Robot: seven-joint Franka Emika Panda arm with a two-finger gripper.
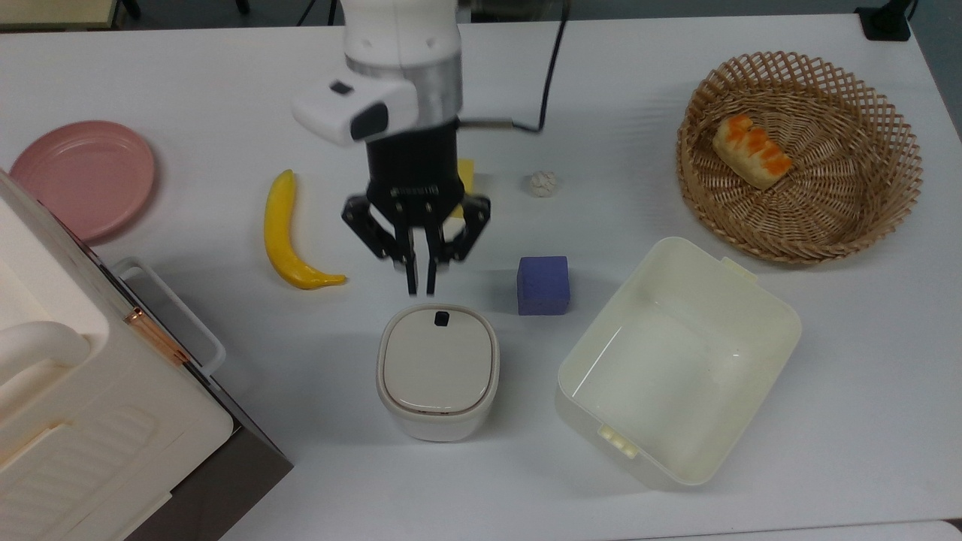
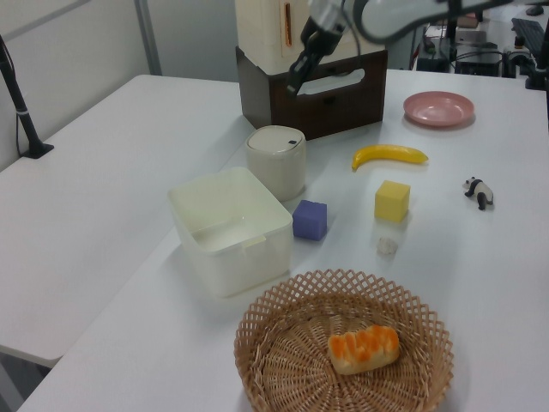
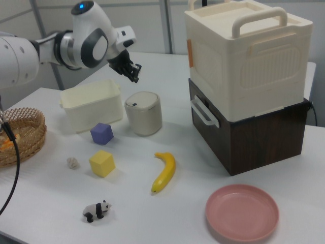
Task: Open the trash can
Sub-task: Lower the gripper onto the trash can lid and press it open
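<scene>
The trash can (image 1: 438,372) is a small white rounded bin with a beige-grey lid lying flat and shut. A small black button (image 1: 442,318) sits at the lid's far rim. It also stands beside the cream tub in the left view (image 2: 276,160) and the right view (image 3: 143,113). My gripper (image 1: 421,288) hangs in the air with its fingers together and nothing between them. In the top view its tips sit just beyond the button side of the lid. The left view shows the gripper (image 2: 294,87) well above the can, apart from it, as does the right view (image 3: 136,77).
A banana (image 1: 289,240) lies to the top view's left of the gripper. A purple cube (image 1: 543,285) and a cream tub (image 1: 680,246) sit to the can's right there. The arm partly covers a yellow cube (image 1: 467,179). A big cream appliance (image 1: 75,406), pink plate (image 1: 83,176) and wicker basket (image 1: 797,61) ring the table.
</scene>
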